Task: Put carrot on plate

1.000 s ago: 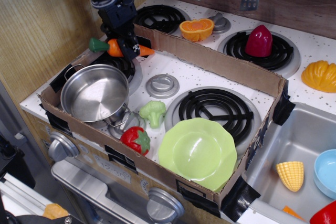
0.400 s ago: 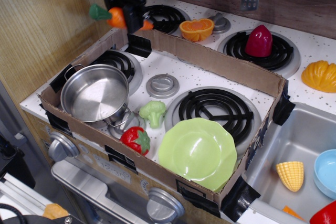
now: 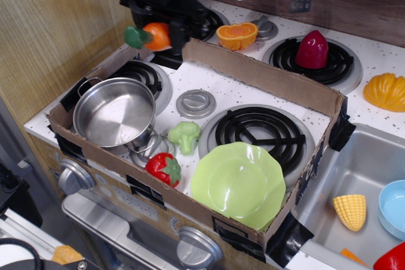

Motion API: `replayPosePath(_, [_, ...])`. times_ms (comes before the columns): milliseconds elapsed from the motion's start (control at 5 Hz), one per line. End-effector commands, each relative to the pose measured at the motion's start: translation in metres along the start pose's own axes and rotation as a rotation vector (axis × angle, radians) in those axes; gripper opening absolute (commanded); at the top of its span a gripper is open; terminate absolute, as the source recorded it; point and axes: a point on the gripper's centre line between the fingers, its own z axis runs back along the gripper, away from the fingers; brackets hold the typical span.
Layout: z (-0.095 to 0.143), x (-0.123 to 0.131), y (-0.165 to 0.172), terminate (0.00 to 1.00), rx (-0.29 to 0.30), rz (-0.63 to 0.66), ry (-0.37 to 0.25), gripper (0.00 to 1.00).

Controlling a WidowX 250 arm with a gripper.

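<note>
Orange carrot (image 3: 154, 35) up in the air, over the back left corner of the cardboard box (image 3: 266, 77), pinched tight in the black gripper (image 3: 169, 31). Green stem end pointing left, thin end hidden behind the gripper. Nothing under it but the box wall and a burner.

Lime-green plate (image 3: 239, 183) sitting far off, at the front of the box, partly on the big burner (image 3: 261, 132). Nothing on it yet.

Could go wrong: only part of the carrot caught in the jaws (a long, smooth toy), so maybe a slip or a twist on the way across, then a fall into the pot. Could also bump the box wall if carried too low. Plate tipped a bit over the burner edge, so a roll-off after the drop looks possible too.

Shiny steel pot (image 3: 114, 110): empty. Box: pot, broccoli (image 3: 184, 135), strawberry (image 3: 164, 168), plate. Sink (image 3: 354, 175) on the right: corn (image 3: 350, 210) and a blue bowl (image 3: 393, 207), bowl's inside mostly cut off from view.
</note>
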Motion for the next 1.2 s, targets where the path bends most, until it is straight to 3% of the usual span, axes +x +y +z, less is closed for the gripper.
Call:
replayPosePath(0, [0.008, 0.002, -0.045, 0.00, 0.011, 0.156, -0.082, 0.00])
replayPosePath(600, [-0.025, -0.018, -0.112, 0.00, -0.030, 0.340, -0.134, 0.00])
replayPosePath(1000, [-0.025, -0.039, -0.123, 0.00, 0.025, 0.388, -0.134, 0.00])
